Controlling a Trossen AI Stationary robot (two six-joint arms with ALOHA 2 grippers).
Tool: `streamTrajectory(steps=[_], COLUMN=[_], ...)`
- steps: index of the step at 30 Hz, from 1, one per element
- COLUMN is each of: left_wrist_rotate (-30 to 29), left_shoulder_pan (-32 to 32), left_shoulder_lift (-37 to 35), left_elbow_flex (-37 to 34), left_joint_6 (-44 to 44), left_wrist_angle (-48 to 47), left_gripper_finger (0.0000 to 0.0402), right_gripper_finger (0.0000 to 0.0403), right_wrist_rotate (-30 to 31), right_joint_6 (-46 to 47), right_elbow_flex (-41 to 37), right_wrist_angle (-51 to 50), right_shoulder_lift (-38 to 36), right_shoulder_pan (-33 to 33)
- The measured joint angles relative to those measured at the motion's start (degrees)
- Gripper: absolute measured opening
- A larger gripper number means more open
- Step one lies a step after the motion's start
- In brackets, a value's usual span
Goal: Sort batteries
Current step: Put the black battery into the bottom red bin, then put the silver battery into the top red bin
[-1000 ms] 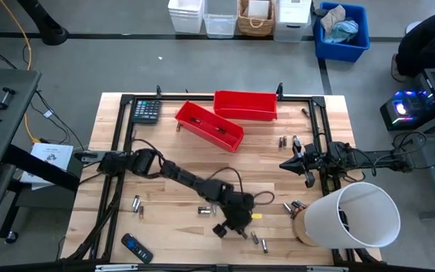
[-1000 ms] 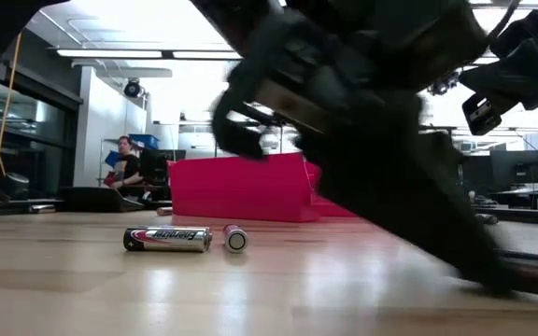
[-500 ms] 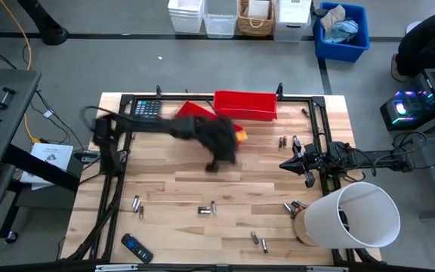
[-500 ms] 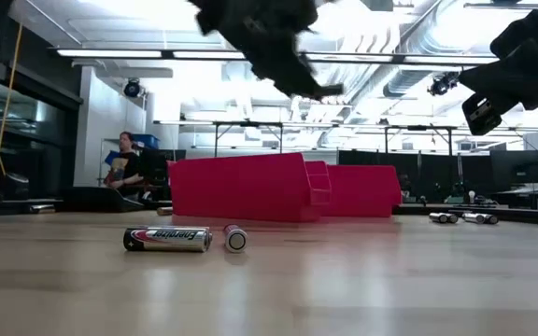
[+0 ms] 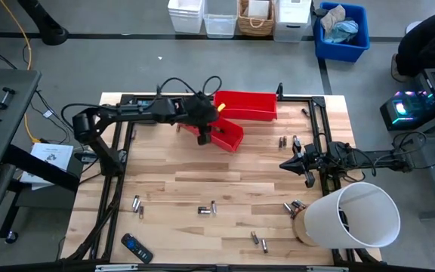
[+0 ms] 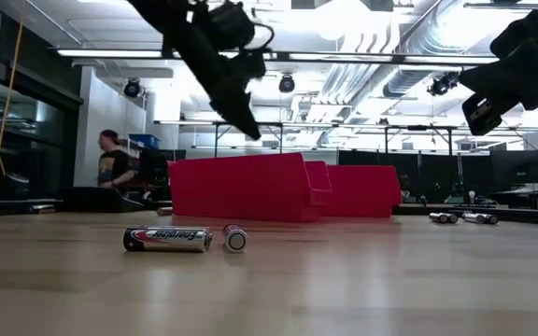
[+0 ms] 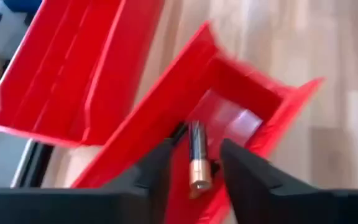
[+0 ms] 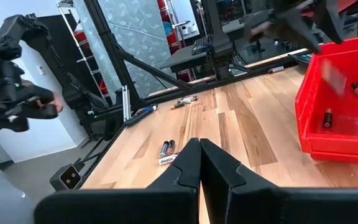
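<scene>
Bright workshop lighting falls on a wooden desk (image 5: pixel 202 181) framed by black rails. Two red bins sit at its far side. The left hand (image 5: pixel 204 133) hangs over the nearer, angled bin (image 5: pixel 229 136), its fingers (image 7: pixel 244 169) apart. Between them a battery (image 7: pixel 197 155) shows lengthwise, gold end toward the camera; whether it is dropping or already lying in the bin below cannot be told. Other batteries lie on this bin's floor, seen from the right wrist. The second bin (image 5: pixel 245 105) lies just beyond the left hand.

The step seems to be the drop. To do it well, the hand should stay centred over the bin's floor, not its rim, and keep the fingers wide until the battery lies clear.

More loose batteries (image 5: pixel 206 209) lie on the desk, well apart from the hand and nearer the front edge. The right hand (image 5: pixel 306 162) waits at the right rail, fingers together.
</scene>
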Motion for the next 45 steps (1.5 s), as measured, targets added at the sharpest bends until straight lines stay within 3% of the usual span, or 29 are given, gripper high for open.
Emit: streamTrajectory(steps=[3, 6, 13, 16, 18, 21, 24, 28, 32, 36, 40, 45], left_wrist_rotate=[0.01, 0.06, 4.86, -1.84, -8.64, -17.87, -21.58, -14.63, -4.98, -0.75, -0.60, -2.78], left_shoulder_pan=[-1.77, -3.10, -10.15, -17.10, -22.64, -31.41, -39.24, -45.15, -46.06, -46.00, -46.33, -50.66], left_shoulder_lift=[-1.16, -3.65, -20.63, -29.62, -34.61, -40.36, -42.31, -39.42, -35.41, -32.06, -29.27, -23.53], left_elbow_flex=[1.59, 5.54, 5.57, 2.05, -1.71, -7.81, -12.43, -14.94, -14.86, -14.88, -14.88, -15.10], left_joint_6=[-2.71, -8.35, -22.69, -27.99, -32.66, -42.52, -53.89, -65.54, -72.35, -86.68, -95.36, -103.05], left_wrist_angle=[-4.51, -10.97, -7.52, -4.71, -4.71, -7.57, -15.21, -28.71, -43.15, -55.61, -53.89, -52.09], left_gripper_finger=[0.0193, 0.0221, 0.0214, 0.0200, 0.0192, 0.0181, 0.0173, 0.0168, 0.0168, 0.0168, 0.0168, 0.0168], right_gripper_finger=[0.0000, 0.0000, 0.0000, 0.0000, 0.0000, 0.0000, 0.0000, 0.0000, 0.0000, 0.0000, 0.0000, 0.0000], right_wrist_rotate=[0.00, 0.00, 0.06, 3.05, 5.96, 16.20, 22.43, 16.07, 18.07, 17.59, 14.60, 8.59], right_joint_6=[-0.01, 0.01, -0.02, 0.18, 6.67, 16.40, 18.63, 17.49, 19.22, 16.93, 17.17, 17.60], right_elbow_flex=[0.00, 0.00, 0.00, 0.00, 0.00, 0.00, 0.00, 0.49, 6.47, 15.97, 26.07, 37.74], right_wrist_angle=[0.00, 0.00, 0.08, 2.06, 6.62, 18.20, 32.13, 46.07, 44.97, 44.81, 44.36, 36.44], right_shoulder_lift=[0.00, 0.00, 0.00, 0.02, 0.04, 0.05, 1.44, 10.61, 27.23, 44.97, 57.05, 64.51], right_shoulder_pan=[0.00, -0.01, 0.00, -0.02, -0.02, -0.03, -0.05, 0.05, 1.11, 2.06, 2.47, 1.70])
